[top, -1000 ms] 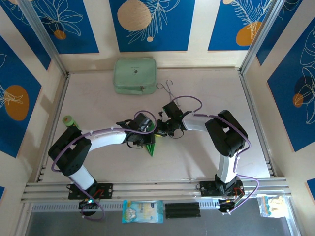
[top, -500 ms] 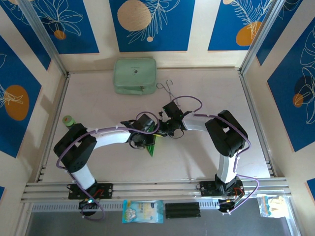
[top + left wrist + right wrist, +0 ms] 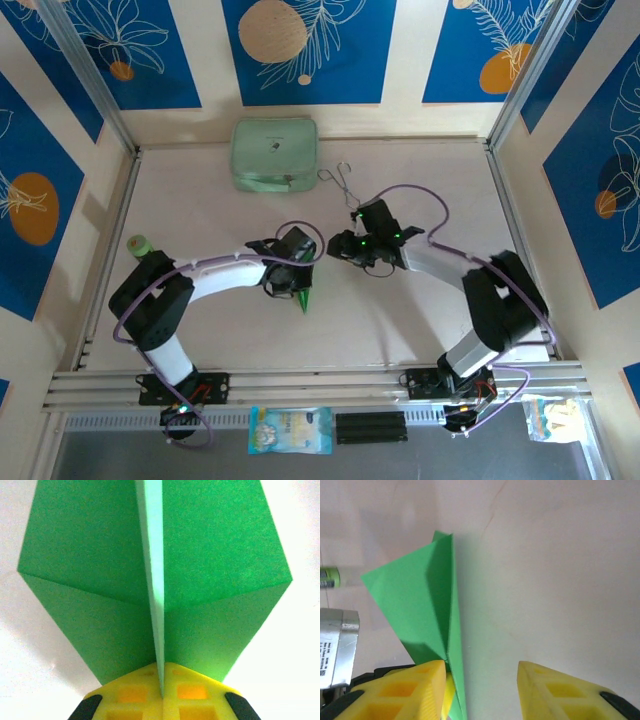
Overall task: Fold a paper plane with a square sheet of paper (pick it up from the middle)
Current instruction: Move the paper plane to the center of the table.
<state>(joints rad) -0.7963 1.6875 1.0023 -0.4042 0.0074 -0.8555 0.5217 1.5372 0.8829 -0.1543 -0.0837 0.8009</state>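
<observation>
The square sheet of paper is folded into a bright green pointed paper plane (image 3: 95,580) with a raised centre crease. In the top view its tip (image 3: 305,301) points toward the near edge. My left gripper (image 3: 162,675) is shut on the plane's centre keel, with the wings spread to either side; from above it (image 3: 299,283) sits over the plane's rear. My right gripper (image 3: 481,672) stands open beside the plane (image 3: 420,600), its left finger (image 3: 415,685) close against the paper's edge. In the top view the right gripper (image 3: 338,248) is just right of the left one.
A pale mint case (image 3: 274,153) lies at the back of the table, with thin wire tongs (image 3: 340,180) to its right. A small green cylinder (image 3: 139,243) stands by the left arm's elbow. Metal rails border the table on the left, right and near sides.
My left gripper has shut on the plane's keel. My right gripper has opened, let go of the paper and drawn back to the right as its arm swung outward.
</observation>
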